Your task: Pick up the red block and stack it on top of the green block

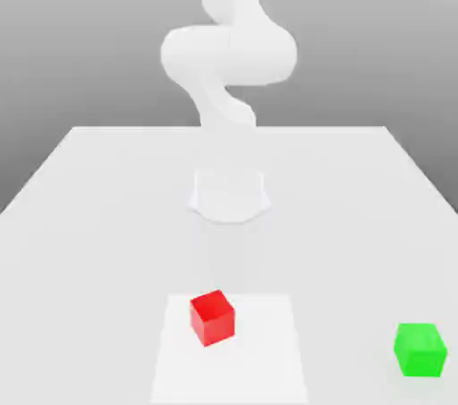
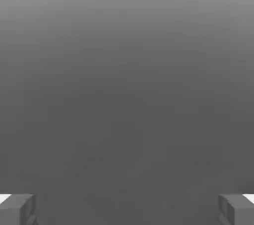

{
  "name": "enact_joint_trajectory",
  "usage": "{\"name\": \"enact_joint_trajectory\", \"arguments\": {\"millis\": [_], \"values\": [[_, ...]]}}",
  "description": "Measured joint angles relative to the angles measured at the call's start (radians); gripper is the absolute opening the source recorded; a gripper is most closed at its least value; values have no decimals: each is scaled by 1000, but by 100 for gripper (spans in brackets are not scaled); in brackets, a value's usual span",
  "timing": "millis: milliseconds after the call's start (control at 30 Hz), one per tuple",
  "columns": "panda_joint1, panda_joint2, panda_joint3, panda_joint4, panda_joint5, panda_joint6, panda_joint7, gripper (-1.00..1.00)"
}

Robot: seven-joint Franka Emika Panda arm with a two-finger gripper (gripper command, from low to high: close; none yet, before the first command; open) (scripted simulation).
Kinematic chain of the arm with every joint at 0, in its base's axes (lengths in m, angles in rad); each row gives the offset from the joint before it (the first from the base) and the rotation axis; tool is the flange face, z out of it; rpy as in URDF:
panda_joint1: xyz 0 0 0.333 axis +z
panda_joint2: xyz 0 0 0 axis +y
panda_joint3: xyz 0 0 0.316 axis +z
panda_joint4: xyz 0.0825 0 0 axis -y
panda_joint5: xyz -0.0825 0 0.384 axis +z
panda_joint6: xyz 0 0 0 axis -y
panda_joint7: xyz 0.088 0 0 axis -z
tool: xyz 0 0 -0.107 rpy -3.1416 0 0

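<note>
So I'm driving the Panda remotely, job is red block onto green block. The gripper (image 2: pixel 127 210) is open and empty, fingers wide apart with nothing between them in the hand view. The red block (image 1: pixel 213 318) is sitting on the white square (image 1: pixel 259 350) on the table (image 1: pixel 98 260), toward the exterior view's left side of that square and nearer its far edge. The green block (image 1: pixel 420 350) is well off to the exterior view's right, near side of the table, not on the square.

Handling-wise, I'd guess the red one is light and stiff. Plain flat faces, sharp edges, nothing that looks squishy or fragile, so a firm squeeze shouldn't hurt it. Smooth sides might be a bit slippery though, especially if I only catch it high up or on a corner. It's turned at an angle to the square's edges, so I'd rotate the wrist to match before going down, then take two opposite side faces, pads flat, around mid-height. Grab it skewed and it'll probably twist in the grip, and then it won't land flat on the green one. I'd keep the top and bottom faces free for stacking.
</note>
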Motion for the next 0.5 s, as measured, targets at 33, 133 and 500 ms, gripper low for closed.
{"name": "enact_joint_trajectory", "arguments": {"millis": [33,133,500], "values": [[3,9,17,-13,-13,5,-6,0],[3,9,17,-13,-13,5,-6,0],[12,164,106,-129,-106,75,-73,0]]}}
